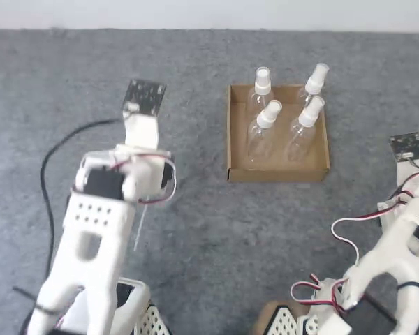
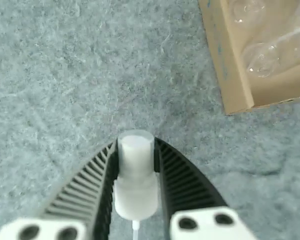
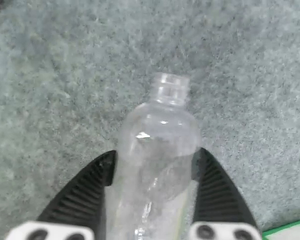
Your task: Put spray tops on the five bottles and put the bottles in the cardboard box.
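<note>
The fifth and last bottle looks to be the one below the right gripper, and the step is the capping; four bottles (image 1: 279, 122) lie inside the cardboard box (image 1: 278, 172) with their spray tops already on. The left gripper (image 2: 135, 144) is nearly closed, its ribbed fingers (image 2: 102, 175) pressed on either side of a white spray top (image 2: 135, 175) held cap-end outward, with a thin tube showing beneath it. This gripper hangs over the bench (image 2: 65, 75) off the box's left side, with the near corner of the box close ahead. The right gripper (image 3: 156, 155) is partly open, narrower than the body of the clear bottle (image 3: 157, 135) below it; the bottle's threaded neck (image 3: 170, 85) is bare and points away from the wrist, on the bench. The right arm sits off the box's right side, nearer the robot than the box is.

As a judgement, the next move calls for gripping the bottle, then bringing the two together clear of the box; the tube has to enter the open neck first, then the top must be seated square on the threads and turned or pressed home while the right gripper keeps the bottle from spinning. A tilted approach could bend the tube or cross the thread; the bottle's thin wall may also give under a hard squeeze. Only then does the bottle go into the box, where the room left beside the four others looks tight.
</note>
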Robot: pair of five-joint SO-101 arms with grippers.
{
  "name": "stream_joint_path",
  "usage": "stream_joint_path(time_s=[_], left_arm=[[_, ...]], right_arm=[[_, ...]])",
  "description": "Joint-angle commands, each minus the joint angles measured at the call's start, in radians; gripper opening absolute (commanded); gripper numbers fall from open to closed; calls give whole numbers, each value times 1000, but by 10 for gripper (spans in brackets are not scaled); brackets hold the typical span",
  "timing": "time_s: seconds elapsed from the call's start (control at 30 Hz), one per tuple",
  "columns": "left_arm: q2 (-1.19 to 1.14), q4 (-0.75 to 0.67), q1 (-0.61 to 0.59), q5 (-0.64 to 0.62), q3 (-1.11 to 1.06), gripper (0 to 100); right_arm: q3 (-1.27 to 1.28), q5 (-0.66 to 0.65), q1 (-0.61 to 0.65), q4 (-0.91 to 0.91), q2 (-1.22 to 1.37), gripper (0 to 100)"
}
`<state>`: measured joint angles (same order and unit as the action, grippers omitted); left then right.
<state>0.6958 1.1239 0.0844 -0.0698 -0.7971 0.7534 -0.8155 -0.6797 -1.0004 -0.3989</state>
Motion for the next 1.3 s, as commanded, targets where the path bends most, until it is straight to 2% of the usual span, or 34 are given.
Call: stream_joint_path(time_s=[0.0,0.2,0.3,0.53,0.6,0.67,0.73,0.9,1.27], left_arm=[[129,-94,-2,-9,-113,12],[206,-129,3,29,-193,12],[218,-144,5,29,-209,12],[216,-140,2,29,-209,12],[215,-141,-2,29,-209,12],[213,-141,-2,29,-209,12],[213,-141,2,29,-209,12],[213,-143,5,29,-209,12],[213,-141,3,29,-209,12]], right_arm=[[-6,-23,-1,21,1,200],[-26,-20,-1,5,-1,220],[-112,51,-1,-67,1,221],[-397,57,13,-269,166,221],[-468,46,-16,-302,245,221],[-511,-26,-50,-317,306,221],[-529,-81,-84,-312,344,221],[-528,-87,-94,-262,412,221],[-532,-83,-22,-166,545,221]])
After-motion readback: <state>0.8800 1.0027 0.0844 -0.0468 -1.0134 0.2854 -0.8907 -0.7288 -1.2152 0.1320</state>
